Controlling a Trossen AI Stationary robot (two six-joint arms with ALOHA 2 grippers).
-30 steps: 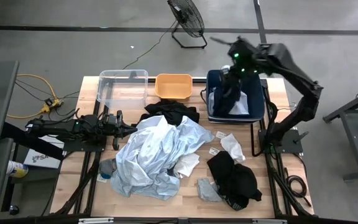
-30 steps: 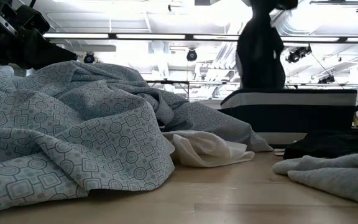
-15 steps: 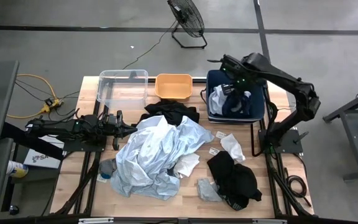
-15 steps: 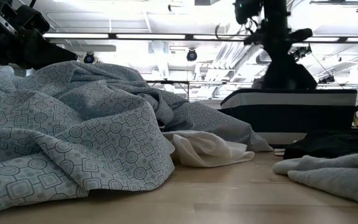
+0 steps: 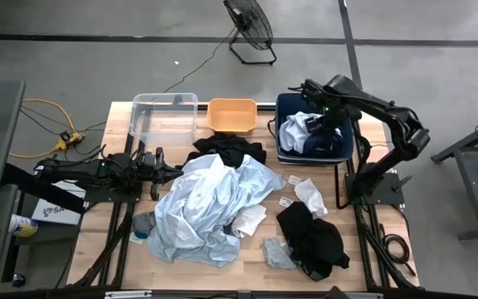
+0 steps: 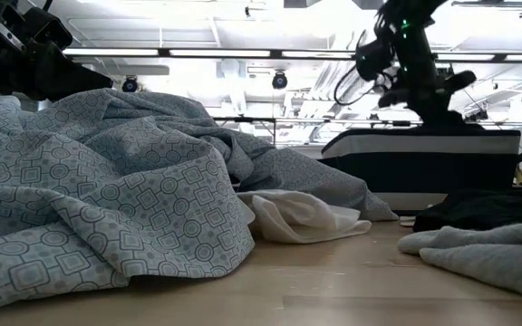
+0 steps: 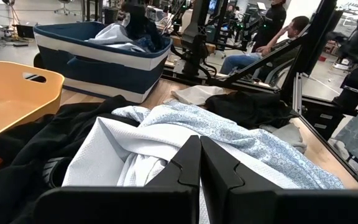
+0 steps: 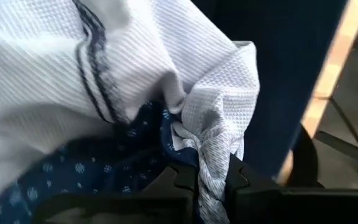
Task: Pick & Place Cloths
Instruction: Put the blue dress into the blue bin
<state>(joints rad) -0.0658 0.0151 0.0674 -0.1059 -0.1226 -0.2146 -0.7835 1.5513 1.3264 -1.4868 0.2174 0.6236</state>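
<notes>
I have the right gripper [image 5: 320,124] down inside the navy fabric bin [image 5: 348,141] at the far right of the wooden tabletop [image 5: 256,257]. From its wrist view its fingers [image 8: 185,186] are pinched on a fold of white waffle-knit cloth [image 8: 216,118], which lies on a navy dotted cloth [image 8: 73,177] in the bin. The left gripper [image 7: 199,163] waits at the left side of the tabletop with its fingers pressed together on nothing, pointing at the large pale blue patterned cloth [image 5: 206,203] heaped in the middle. A black cloth [image 5: 229,149] lies just beyond that heap, near the orange plastic bin [image 5: 231,115] and the clear plastic bin [image 5: 164,116]. Another black cloth [image 5: 312,237] and a small grey-green cloth [image 5: 279,253] lie near right.
</notes>
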